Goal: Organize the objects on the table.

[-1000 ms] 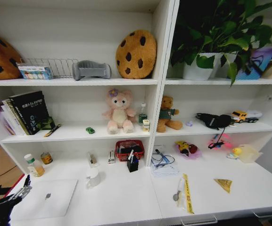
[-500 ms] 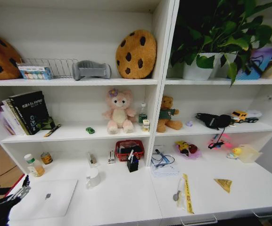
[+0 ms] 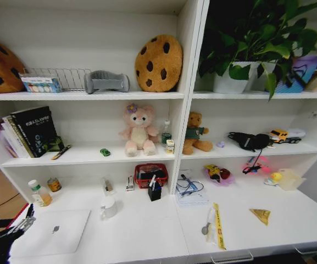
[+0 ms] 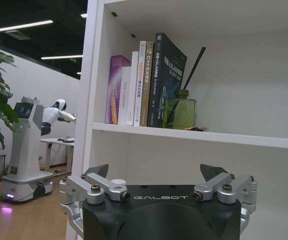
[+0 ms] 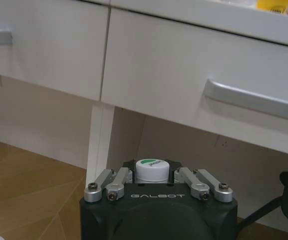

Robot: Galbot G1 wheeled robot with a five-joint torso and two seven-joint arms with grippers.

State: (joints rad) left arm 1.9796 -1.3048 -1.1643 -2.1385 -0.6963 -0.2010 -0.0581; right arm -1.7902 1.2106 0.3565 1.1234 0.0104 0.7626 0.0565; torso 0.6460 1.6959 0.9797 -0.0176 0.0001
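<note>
On the white table [image 3: 147,231] a silver laptop [image 3: 54,232] lies at the front left, with a white mug [image 3: 109,208] to its right. Pens stand in a black holder [image 3: 154,190]. A tiny green toy car [image 3: 105,152] sits on the shelf above. My left gripper [image 3: 22,223] hovers open at the laptop's left edge; in the left wrist view the left gripper [image 4: 155,174] holds nothing and faces the books [image 4: 144,82]. My right gripper [image 5: 152,176] is below the table's drawers [image 5: 153,65], shut on a small white-capped bottle [image 5: 151,169].
A red basket [image 3: 151,175], a yellow strip [image 3: 219,224], cables [image 3: 190,187] and small toys [image 3: 218,174] lie on the table. An orange bottle [image 3: 39,193] and a tin [image 3: 54,184] stand at the back left. Plush toys [image 3: 139,131], cushions [image 3: 159,62] and a plant [image 3: 257,38] fill the shelves.
My left gripper has stayed near the lower left corner of the head view. My right gripper has moved down. Nothing else has moved.
</note>
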